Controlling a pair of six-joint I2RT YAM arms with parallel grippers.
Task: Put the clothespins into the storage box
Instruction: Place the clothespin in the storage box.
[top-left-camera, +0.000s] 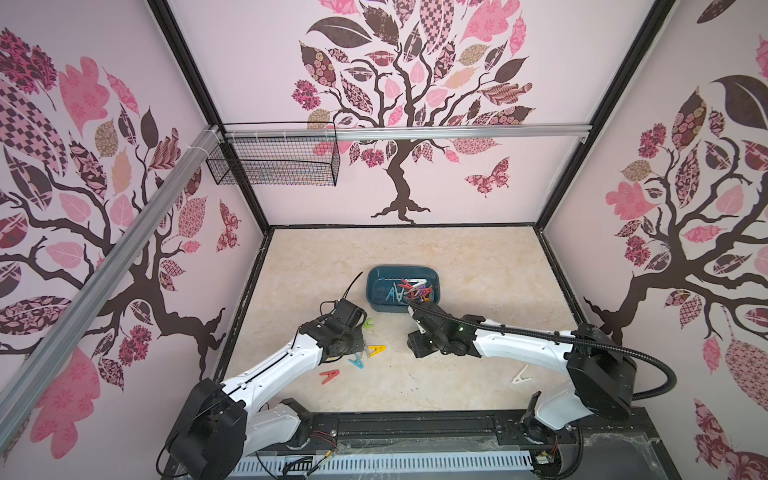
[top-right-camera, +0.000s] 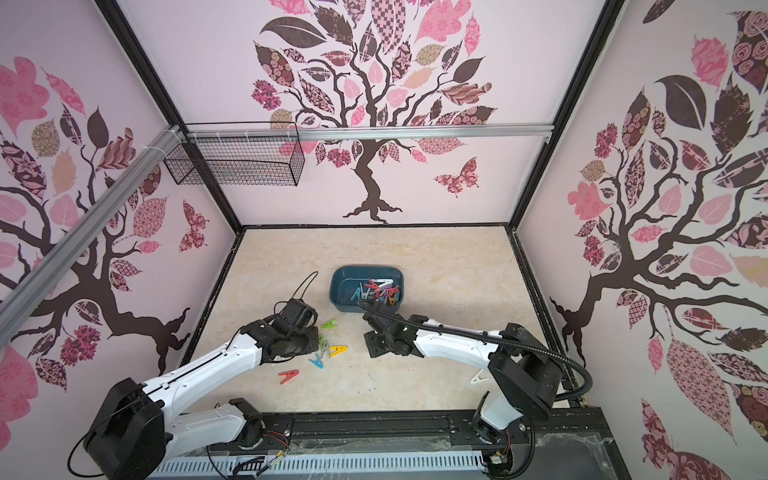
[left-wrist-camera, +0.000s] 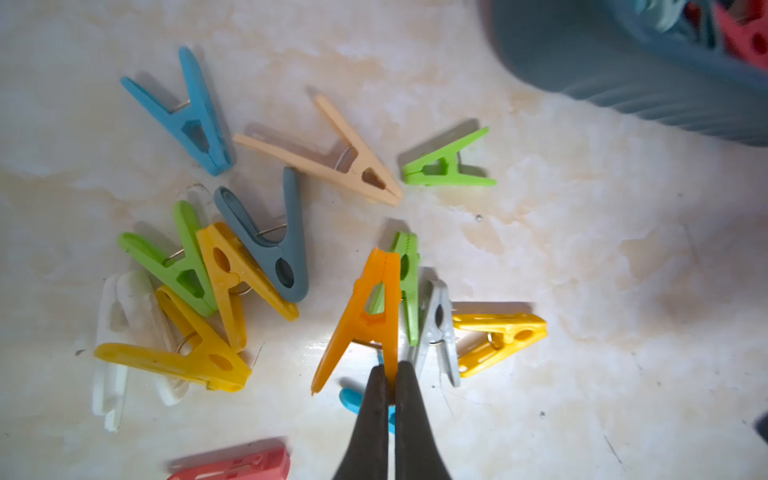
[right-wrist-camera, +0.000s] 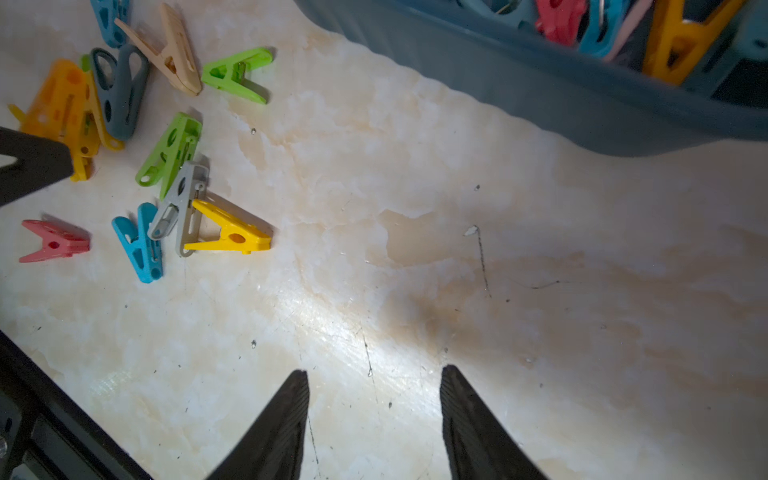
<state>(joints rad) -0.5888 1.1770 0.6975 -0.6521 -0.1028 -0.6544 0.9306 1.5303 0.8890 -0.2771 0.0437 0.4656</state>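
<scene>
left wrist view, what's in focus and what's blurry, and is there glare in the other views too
Left wrist view: orange peg in the left gripper is sharp, box and red peg are blurred, glare on the table beneath. Right wrist view: a bright glare streak on the table, box soft. Both top views: even light, no clear glare, wide-angle stretch at the edges.

Bare tabletop (right-wrist-camera: 415, 257) lay open between the scattered pegs (right-wrist-camera: 170, 149) and the tub (right-wrist-camera: 519, 83); the tub's wall closed one side.
</scene>
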